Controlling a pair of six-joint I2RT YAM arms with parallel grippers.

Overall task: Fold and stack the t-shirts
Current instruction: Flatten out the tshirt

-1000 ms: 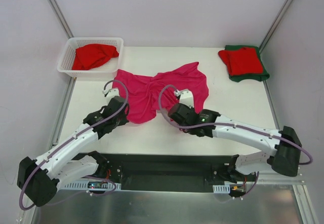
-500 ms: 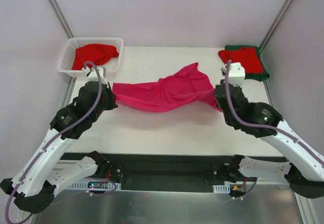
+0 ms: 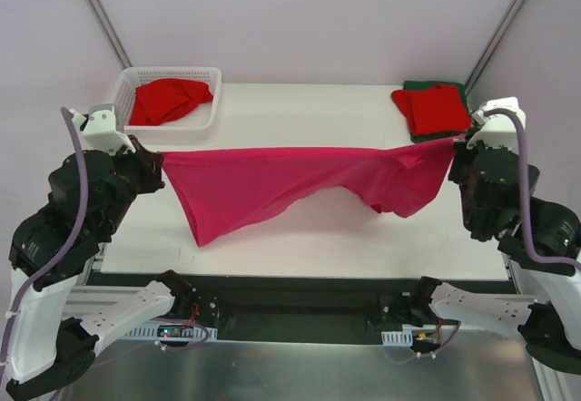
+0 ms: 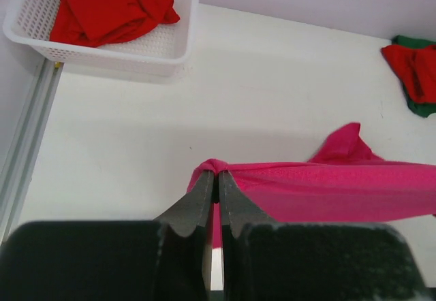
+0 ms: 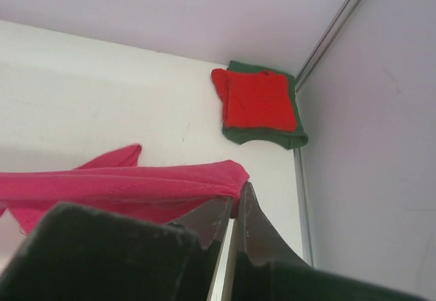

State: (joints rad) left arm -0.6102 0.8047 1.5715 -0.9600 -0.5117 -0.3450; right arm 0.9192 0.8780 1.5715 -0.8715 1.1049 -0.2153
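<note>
A magenta-pink t-shirt [image 3: 272, 183] hangs stretched in the air between both arms, its top edge taut and its body drooping toward the table. My left gripper [image 3: 156, 158] is shut on its left corner [image 4: 218, 167]. At the other end my right gripper [image 3: 454, 147] is shut on the right corner [image 5: 235, 178]. A folded red t-shirt [image 3: 436, 108] lies on a folded dark green t-shirt [image 3: 449, 136] at the back right; the pair shows again in the right wrist view, red [image 5: 259, 99] over green [image 5: 266, 136]. Another red t-shirt [image 3: 168, 100] lies crumpled in the basket.
The white lattice basket [image 3: 123, 120] stands at the back left corner, also in the left wrist view [image 4: 174, 39]. Metal frame rails run along both table sides [image 3: 113, 206]. The white tabletop [image 3: 300, 238] lies under the hanging shirt.
Both arms have risen and swung outward, lifting the pink t-shirt off the table and pulling it from a crumpled heap into a taut span between them.
</note>
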